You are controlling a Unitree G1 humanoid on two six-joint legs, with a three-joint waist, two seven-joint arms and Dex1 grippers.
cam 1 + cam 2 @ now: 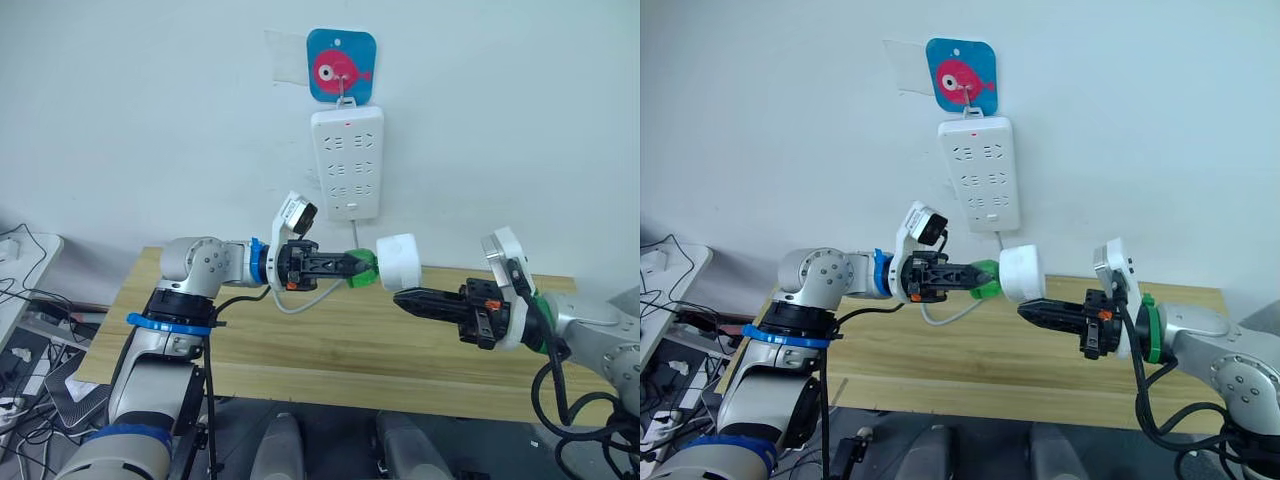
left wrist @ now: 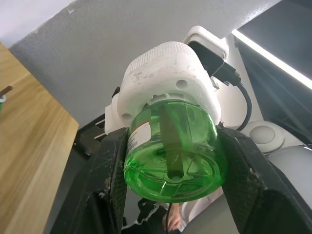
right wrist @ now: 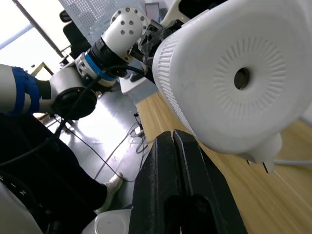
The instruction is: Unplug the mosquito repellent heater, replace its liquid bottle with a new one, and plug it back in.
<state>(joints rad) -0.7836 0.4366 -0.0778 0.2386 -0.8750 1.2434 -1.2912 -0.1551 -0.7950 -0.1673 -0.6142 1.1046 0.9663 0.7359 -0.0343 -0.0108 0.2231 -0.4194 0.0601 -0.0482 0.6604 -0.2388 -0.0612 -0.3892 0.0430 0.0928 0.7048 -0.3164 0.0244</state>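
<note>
The mosquito repellent heater [image 1: 398, 262] is unplugged and held in the air above the wooden table [image 1: 330, 345], lying sideways. Its green liquid bottle [image 1: 362, 268] is still joined to it and points toward my left arm. My left gripper [image 1: 352, 266] is shut on that bottle; in the left wrist view the fingers [image 2: 109, 180] press both sides of the green bottle [image 2: 173, 156] below the white heater [image 2: 168, 73]. My right gripper [image 1: 400, 299] is shut on nothing, its tips just under the heater's free end, whose vented top [image 3: 234, 78] looms close in the right wrist view.
A white power strip [image 1: 347, 162] hangs on the wall from a blue fish hook [image 1: 341, 65], directly behind the heater. Its white cable [image 1: 300, 300] droops onto the table. Cables and clutter [image 1: 25, 330] lie at the far left beside the table.
</note>
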